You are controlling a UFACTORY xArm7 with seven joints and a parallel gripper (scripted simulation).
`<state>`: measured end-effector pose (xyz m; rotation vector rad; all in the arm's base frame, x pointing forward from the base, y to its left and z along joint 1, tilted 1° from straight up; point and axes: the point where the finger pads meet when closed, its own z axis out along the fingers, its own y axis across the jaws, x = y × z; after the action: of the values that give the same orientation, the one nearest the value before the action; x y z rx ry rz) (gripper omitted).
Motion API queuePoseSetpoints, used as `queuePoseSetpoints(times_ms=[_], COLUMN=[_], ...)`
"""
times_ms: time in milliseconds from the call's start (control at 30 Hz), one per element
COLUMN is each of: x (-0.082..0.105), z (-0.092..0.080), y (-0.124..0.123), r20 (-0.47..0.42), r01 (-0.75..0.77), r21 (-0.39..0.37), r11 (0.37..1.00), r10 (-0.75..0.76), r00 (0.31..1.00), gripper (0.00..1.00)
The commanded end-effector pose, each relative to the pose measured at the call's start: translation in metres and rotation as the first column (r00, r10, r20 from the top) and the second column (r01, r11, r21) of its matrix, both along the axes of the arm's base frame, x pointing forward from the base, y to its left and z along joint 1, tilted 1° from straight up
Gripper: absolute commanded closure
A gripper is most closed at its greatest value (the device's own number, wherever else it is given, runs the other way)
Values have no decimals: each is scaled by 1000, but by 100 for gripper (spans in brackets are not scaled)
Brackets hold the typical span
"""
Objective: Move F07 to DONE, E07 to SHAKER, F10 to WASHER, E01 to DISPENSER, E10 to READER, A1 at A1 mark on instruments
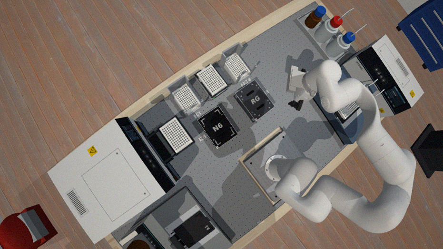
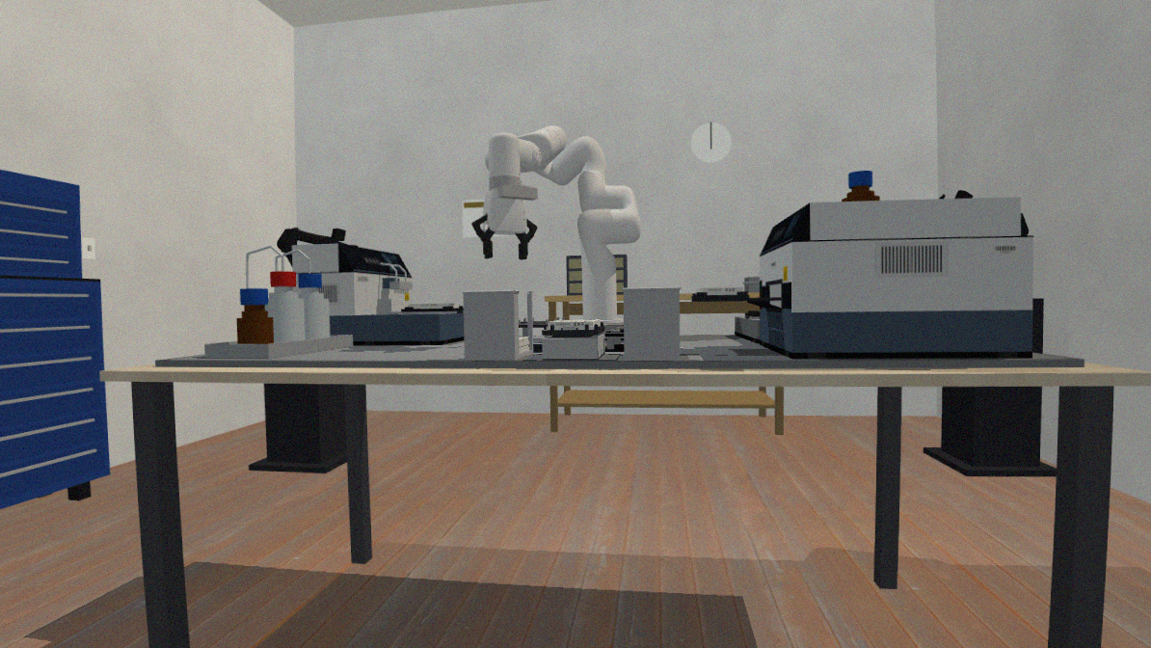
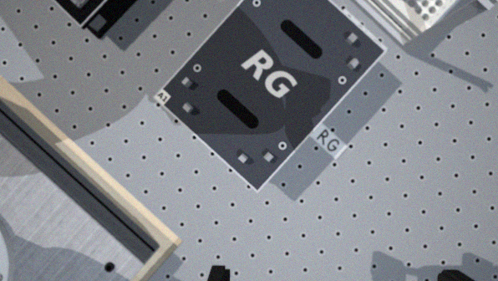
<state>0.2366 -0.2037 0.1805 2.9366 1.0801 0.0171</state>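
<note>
Presently the gripper is held wide apart and empty, high above the deck; a descent at three o'clock over the half-hidden plate is likely called for.
</note>
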Motion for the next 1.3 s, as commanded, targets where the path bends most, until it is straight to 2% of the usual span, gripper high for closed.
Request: queuePoseSetpoints(times_ms=[0, 133, 700, 800, 1267], x=[-5, -16, -56, -64, -97], z=[1, 1, 1, 1, 1], y=[-5, -13, -42, -48, -72], r20=[4, 2, 2, 0, -1], r01=[-1, -120, -121, -239, -240], r21=[-3, -5, -5, -7, -7], r11=[1000, 993, 993, 971, 971], r10=[1, 120, 121, 239, 240], r00=[1000, 993, 993, 971, 971], gripper=[0, 0, 0, 0, 0])
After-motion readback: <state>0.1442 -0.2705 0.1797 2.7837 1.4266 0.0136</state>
